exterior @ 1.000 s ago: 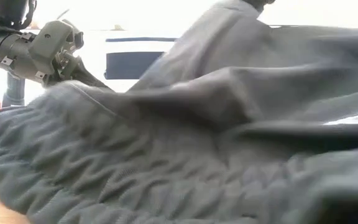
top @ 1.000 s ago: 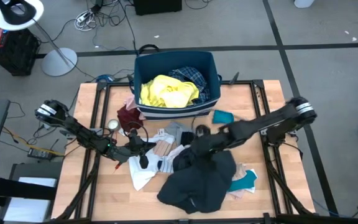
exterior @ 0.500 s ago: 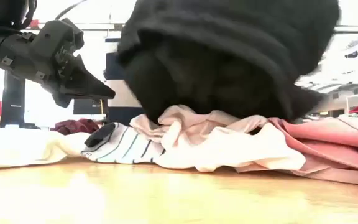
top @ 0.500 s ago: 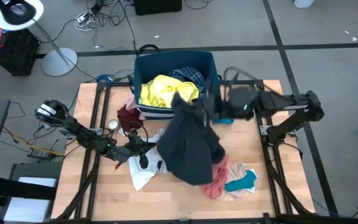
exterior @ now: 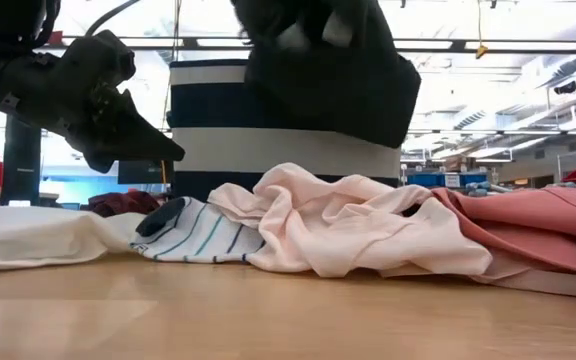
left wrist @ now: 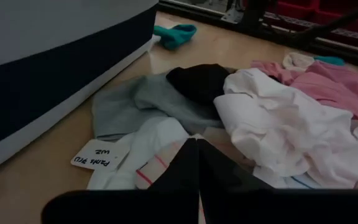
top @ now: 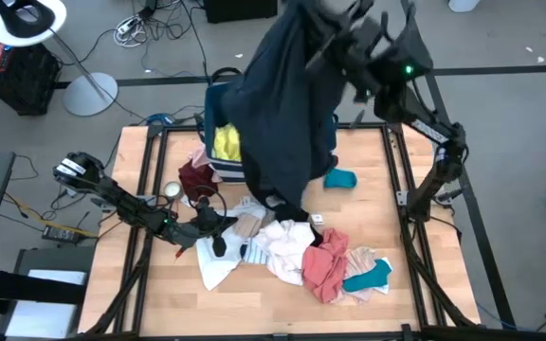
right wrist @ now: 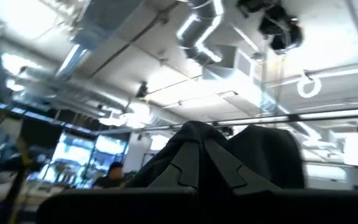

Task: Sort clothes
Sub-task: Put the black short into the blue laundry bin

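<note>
A small white paper tag [left wrist: 94, 161] lies on the wooden desk [top: 282, 308] beside the heap of clothes; the handwriting on it seems to read "Pants YTU WZ", though the letters are not certain.

The navy blue fabric bin with white stripes [exterior: 218, 140] stands at the far side of the desk. In the high view a bright yellow garment [top: 227, 142] shows inside it at the left; the rest of its inside is hidden by the hanging cloth.

The right claw [top: 335, 21] is raised high above the bin, its fingers closed on a large dark grey garment [top: 287, 104] that hangs down in a long drape over the bin and the desk's middle. In the right wrist view the same dark cloth [right wrist: 229, 155] is bunched between the fingers.

The left claw [top: 218, 224] sits low over the desk at the left edge of the heap, fingers pressed together and holding nothing, just above a white striped piece [exterior: 193, 232].

The remaining clothes lie loose on the desk: a pale pink garment [exterior: 338, 225], a salmon pink one [top: 325, 270], a white one [left wrist: 278, 118], a light grey one [left wrist: 142, 102] with a black piece [left wrist: 197, 81] on it, a maroon garment [top: 194, 177] beside the bin, and two teal pieces, one near the bin [top: 340, 178] and one at the heap's right edge [top: 368, 277].
</note>
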`<state>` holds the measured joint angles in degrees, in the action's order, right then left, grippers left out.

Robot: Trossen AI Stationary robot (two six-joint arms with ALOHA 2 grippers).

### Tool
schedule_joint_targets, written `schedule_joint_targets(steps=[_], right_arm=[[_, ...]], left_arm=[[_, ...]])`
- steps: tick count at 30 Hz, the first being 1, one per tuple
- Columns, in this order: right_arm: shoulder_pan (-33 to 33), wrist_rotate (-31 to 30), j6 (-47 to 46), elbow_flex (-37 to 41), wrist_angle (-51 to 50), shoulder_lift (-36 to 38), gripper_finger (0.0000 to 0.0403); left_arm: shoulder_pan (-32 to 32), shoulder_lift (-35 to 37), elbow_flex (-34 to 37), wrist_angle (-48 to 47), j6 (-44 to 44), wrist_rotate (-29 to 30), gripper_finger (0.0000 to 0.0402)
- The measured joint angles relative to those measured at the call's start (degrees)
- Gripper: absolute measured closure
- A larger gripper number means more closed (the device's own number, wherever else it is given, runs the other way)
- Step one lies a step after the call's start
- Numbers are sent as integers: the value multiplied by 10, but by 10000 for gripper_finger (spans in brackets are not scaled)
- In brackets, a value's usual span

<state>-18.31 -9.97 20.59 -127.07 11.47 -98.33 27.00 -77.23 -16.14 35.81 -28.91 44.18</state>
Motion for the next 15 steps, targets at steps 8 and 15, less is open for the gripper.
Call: schedule_joint_targets(steps=[8,15], right_arm=[[-53,13,-104,-5,-306,-42,399],[-64,54,-163,-5,-603,-100,398]], left_arm=[[0,0,0,-2,2,9,401],[0,0,0,-1,0,9,401]])
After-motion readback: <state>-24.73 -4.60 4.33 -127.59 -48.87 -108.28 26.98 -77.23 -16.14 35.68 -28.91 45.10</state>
